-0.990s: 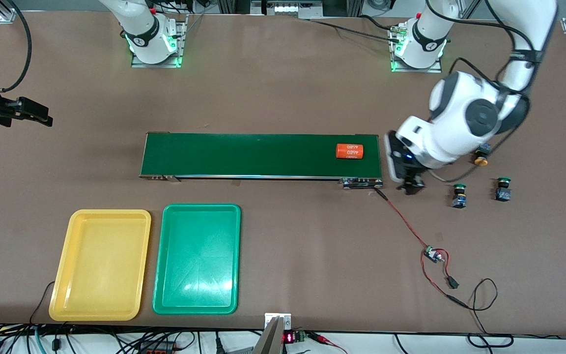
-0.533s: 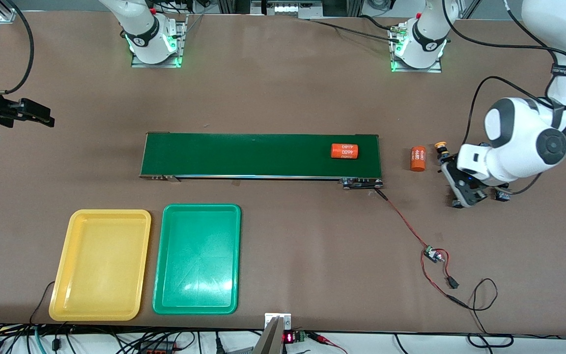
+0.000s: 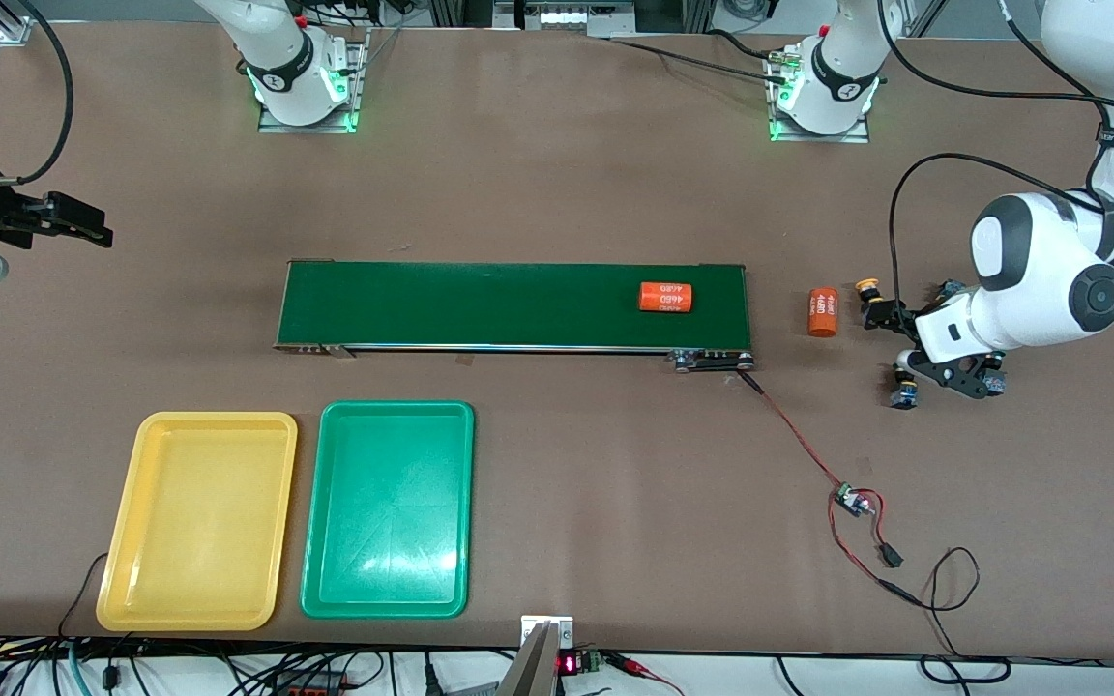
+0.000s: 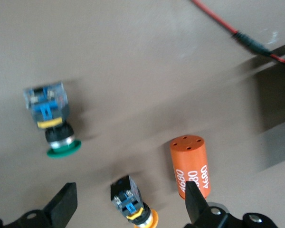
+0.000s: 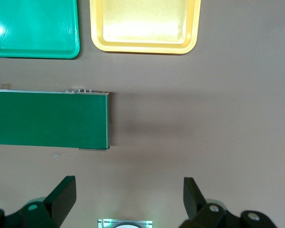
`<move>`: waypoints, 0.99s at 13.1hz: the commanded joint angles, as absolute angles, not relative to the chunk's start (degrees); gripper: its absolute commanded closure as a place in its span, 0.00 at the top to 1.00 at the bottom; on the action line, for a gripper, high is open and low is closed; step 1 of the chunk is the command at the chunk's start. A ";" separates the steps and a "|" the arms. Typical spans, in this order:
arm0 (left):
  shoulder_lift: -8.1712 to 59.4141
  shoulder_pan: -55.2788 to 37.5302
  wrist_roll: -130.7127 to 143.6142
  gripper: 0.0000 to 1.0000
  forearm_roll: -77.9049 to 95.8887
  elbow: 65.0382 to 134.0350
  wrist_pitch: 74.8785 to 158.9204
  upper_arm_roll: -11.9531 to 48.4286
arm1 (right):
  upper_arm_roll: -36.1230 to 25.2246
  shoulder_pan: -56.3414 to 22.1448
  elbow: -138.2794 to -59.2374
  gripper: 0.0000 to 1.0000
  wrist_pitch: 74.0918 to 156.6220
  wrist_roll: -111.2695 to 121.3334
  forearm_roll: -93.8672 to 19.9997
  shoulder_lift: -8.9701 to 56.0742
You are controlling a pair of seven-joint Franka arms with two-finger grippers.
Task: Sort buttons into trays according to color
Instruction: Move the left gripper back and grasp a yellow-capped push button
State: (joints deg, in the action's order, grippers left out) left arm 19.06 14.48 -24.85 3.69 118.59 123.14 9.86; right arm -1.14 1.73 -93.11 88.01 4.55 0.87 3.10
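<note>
We find the buttons clustered near the left arm's end of the table: a yellow-capped button (image 3: 867,287) lies just beside a loose orange cylinder (image 3: 822,312), and a green-capped button (image 3: 902,391) lies nearer the front camera, partly under the arm. In the left wrist view the yellow-capped button sits between the spread fingertips and the green-capped one is off to the side, apart from it. The left claw (image 4: 131,205) hangs over this cluster with its jaws wide apart and nothing in them. The risk we judge greatest is the cylinder: it lies so close to the yellow-capped button that a finger coming down could strike it, roll it, or trap it in the grip with the button. The button also lies on its side, so it could pivot or squirt out when squeezed. Both trays, the yellow tray (image 3: 197,430) and the green tray (image 3: 396,418), sit empty by the front edge toward the right arm's end, well apart from the buttons, so a weak grip could fail on the way. A conveyor belt (image 3: 480,304) carrying a second cylinder (image 3: 664,297) lies between. The right claw (image 5: 126,195) waits over that end of the table, jaws apart and empty.
</note>
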 commanded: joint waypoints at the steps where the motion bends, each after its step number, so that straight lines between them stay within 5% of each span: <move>1: 16.79 16.78 -19.54 1.00 3.70 121.55 123.14 9.93 | -1.14 1.67 -93.16 1.00 87.80 4.04 1.23 2.72; 13: 20.38 17.58 -8.44 1.00 0.26 128.50 131.65 9.93 | -1.14 1.41 -93.08 1.00 87.98 3.96 0.44 2.99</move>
State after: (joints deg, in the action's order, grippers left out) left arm 19.60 17.17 -9.63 2.00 128.11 129.96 9.67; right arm -1.14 1.71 -93.11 88.03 4.52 0.83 3.19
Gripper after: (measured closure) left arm 0.000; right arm 0.000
